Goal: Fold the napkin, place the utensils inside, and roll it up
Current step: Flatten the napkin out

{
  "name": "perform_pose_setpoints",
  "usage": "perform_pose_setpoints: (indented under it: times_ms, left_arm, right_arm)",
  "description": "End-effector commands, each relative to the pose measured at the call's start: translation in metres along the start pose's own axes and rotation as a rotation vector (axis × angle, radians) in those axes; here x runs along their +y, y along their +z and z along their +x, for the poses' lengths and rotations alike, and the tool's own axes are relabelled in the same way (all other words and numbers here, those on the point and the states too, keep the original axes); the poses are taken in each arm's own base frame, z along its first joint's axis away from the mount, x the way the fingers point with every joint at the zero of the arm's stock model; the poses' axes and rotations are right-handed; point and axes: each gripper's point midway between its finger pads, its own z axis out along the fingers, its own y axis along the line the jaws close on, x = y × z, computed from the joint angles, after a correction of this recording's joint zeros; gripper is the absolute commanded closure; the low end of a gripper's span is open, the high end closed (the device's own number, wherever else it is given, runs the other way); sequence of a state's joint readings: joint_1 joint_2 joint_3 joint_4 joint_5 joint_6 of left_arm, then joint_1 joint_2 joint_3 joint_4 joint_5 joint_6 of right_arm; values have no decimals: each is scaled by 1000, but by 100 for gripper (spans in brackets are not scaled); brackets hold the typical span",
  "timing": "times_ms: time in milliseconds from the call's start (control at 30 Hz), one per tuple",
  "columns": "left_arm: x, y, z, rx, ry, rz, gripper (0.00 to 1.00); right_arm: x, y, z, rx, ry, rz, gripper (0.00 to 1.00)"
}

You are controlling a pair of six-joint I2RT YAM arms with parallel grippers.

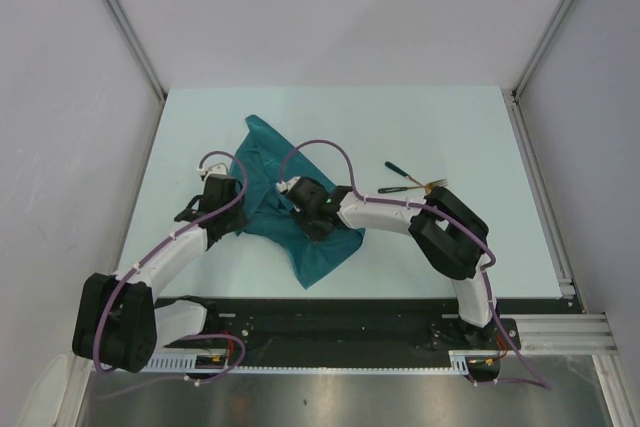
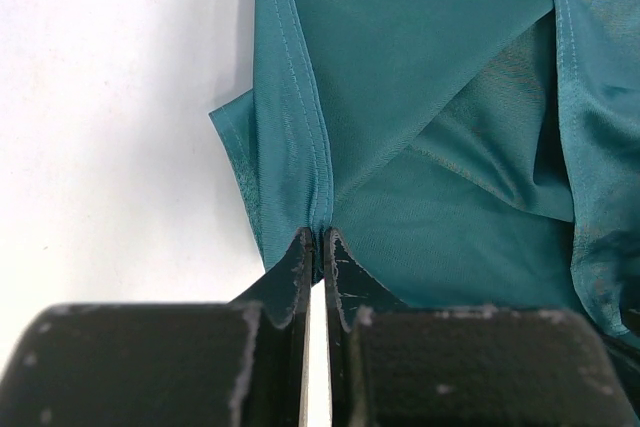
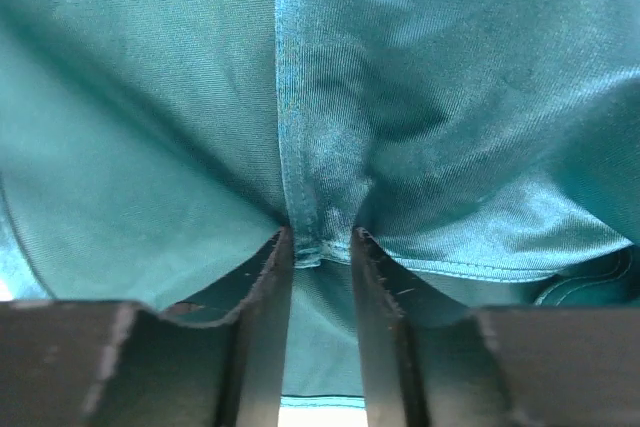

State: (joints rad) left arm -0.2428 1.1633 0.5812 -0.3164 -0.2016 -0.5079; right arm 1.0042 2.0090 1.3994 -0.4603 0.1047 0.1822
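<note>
Teal napkin (image 1: 262,157) crumpled on pale table (image 1: 450,127), left of centre, partly folded over itself; one corner points to far edge, another toward arm bases. At cloth's left edge, left end effector (image 2: 318,242) has fingertips pressed together, pinching stitched hem. Over cloth's middle, right end effector (image 3: 322,242) closing on raised hemmed fold, which sits in narrow gap between fingers. Two utensils (image 1: 405,188) lie on bare table right of napkin, apart from it, dark handles splayed leftward, converging at gold-headed end
</note>
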Motion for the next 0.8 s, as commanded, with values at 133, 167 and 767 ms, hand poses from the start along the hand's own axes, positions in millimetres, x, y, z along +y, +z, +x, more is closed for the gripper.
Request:
perform_pose_setpoints:
  times_ms: [133,167,767]
  left_arm:
    - [-1,-5,-9,-36,-31,17,100]
    - [-1,-6,-11,-39,-33,17,100]
    - [5,-29,-67,-172,-92,33,100]
  right_arm:
    - [-2,-18,-24,-69,11,22,77]
    - [-2,-21,-27,-79,9,21,78]
    - [-65,-92,-55,-197,103,63,100]
